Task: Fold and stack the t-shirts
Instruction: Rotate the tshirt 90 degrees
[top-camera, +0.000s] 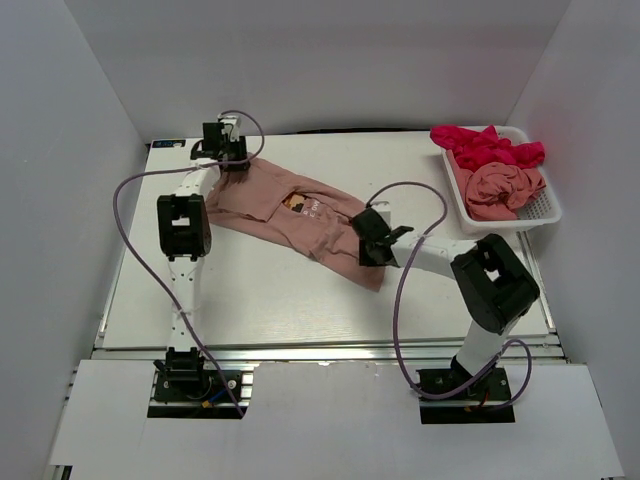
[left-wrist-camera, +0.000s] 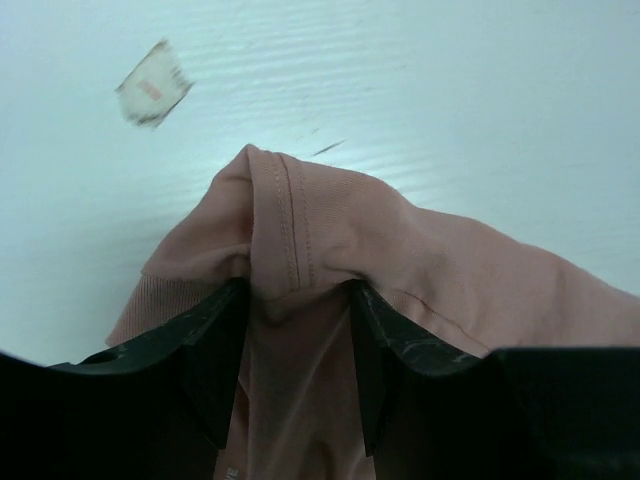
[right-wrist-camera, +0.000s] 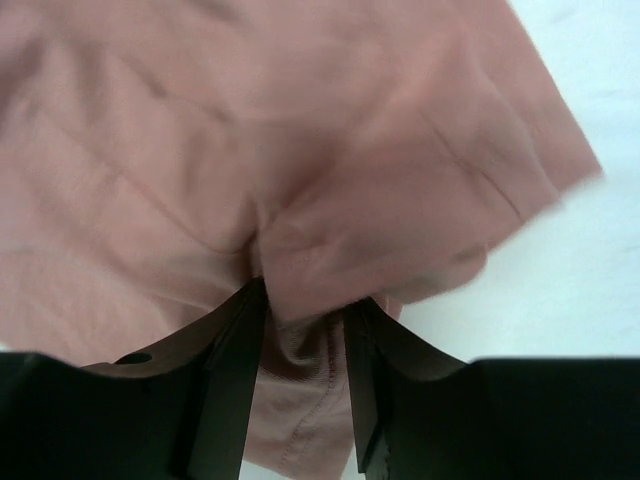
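Three t-shirts are in view: two salmon-pink and one magenta-red. The printed salmon-pink t-shirt spans between the two pincers, the left gripper and the right gripper. The bundled salmon-pink t-shirt and the magenta-red t-shirt fill one white mesh basket, beyond the right gripper and to its right. One small tag lies beyond the left gripper's fingertips.

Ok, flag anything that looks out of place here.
A small pale scrap sits on the table beyond the pink t-shirt; it is too blurred to identify. In the basket, a magenta t-shirt hangs over the rim.
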